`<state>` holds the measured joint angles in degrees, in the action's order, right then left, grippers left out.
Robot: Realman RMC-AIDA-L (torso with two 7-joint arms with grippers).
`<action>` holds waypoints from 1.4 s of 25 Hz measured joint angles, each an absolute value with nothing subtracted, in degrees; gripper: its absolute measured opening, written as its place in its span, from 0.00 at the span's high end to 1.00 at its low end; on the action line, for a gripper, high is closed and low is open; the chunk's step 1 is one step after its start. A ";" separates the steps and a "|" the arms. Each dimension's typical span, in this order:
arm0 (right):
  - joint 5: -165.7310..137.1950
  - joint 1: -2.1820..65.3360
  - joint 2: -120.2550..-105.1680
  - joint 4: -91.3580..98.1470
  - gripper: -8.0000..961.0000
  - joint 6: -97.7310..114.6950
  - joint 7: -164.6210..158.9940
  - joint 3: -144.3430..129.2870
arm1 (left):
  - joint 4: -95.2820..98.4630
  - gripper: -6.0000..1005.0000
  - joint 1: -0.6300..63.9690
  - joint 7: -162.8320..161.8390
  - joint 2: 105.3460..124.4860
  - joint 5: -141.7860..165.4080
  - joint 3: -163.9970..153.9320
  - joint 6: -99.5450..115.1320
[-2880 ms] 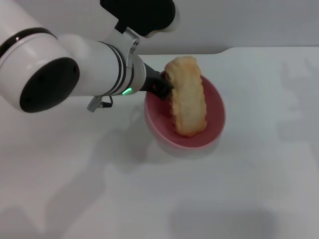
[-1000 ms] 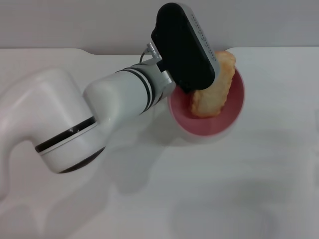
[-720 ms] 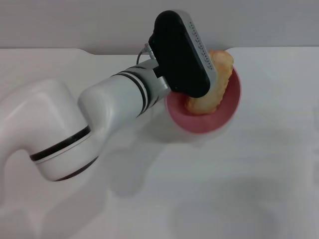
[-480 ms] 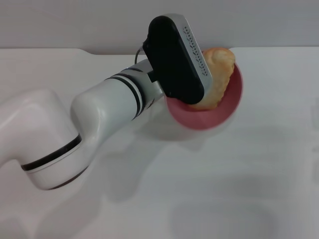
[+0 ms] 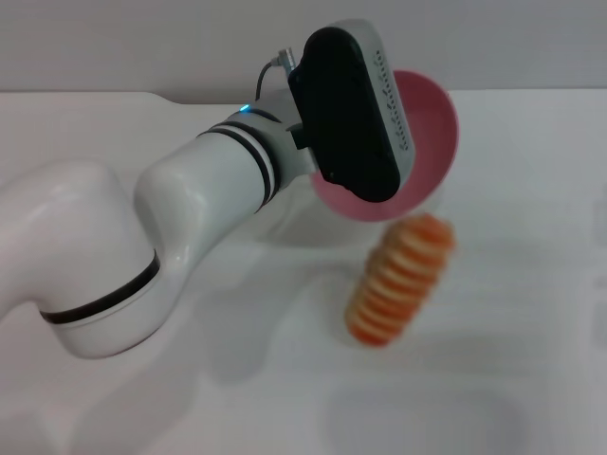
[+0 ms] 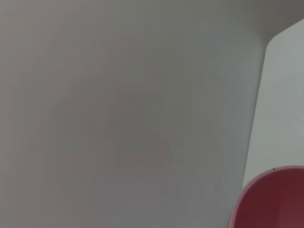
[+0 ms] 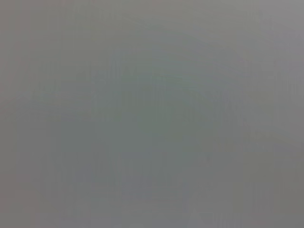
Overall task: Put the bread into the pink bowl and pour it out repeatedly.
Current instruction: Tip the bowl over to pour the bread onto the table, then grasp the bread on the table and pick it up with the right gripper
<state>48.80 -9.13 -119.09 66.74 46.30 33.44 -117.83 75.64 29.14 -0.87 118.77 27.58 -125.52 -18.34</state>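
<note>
One bread point(image 5: 398, 281) lies below the tipped pink bowl point(image 5: 429, 123); left end effector point(image 5: 327, 175) grip hidden behind its housing.

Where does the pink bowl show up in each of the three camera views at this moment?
Head view: the pink bowl is upper centre-right, tipped on its side, partly behind the left arm's black wrist housing; the bread is just below it.
Left wrist view: only a curved edge of the pink bowl shows, in the bottom right corner.
Right wrist view: not in it.
Shared landmark: the white table.

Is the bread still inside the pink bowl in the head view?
No. The bread is out of the tipped pink bowl, below its rim over the white table.
</note>
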 joint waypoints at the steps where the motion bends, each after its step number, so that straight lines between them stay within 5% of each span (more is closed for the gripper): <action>1: 48.77 -9.12 -119.10 66.73 0.46 46.29 33.45 -117.83 | 76.06 0.95 29.27 -0.75 118.76 28.06 -125.55 -18.52; 11: 49.36 -9.25 -119.10 67.49 0.44 44.76 33.46 -116.83 | 76.33 0.95 30.67 -5.75 118.80 30.08 -123.92 -19.03; 20: 50.63 -8.67 -118.87 91.02 0.41 -13.47 28.85 -99.53 | 88.63 0.95 32.29 -10.59 118.41 16.50 -119.19 -43.65; 32: 49.67 2.21 -118.81 87.03 0.37 -34.77 23.82 -103.70 | 87.93 0.95 31.78 -10.31 118.24 6.49 -113.69 -54.01; 35: 47.76 2.46 -118.81 86.08 0.17 -35.76 21.24 -104.65 | 86.74 0.95 32.23 -10.31 118.31 5.68 -112.30 -55.83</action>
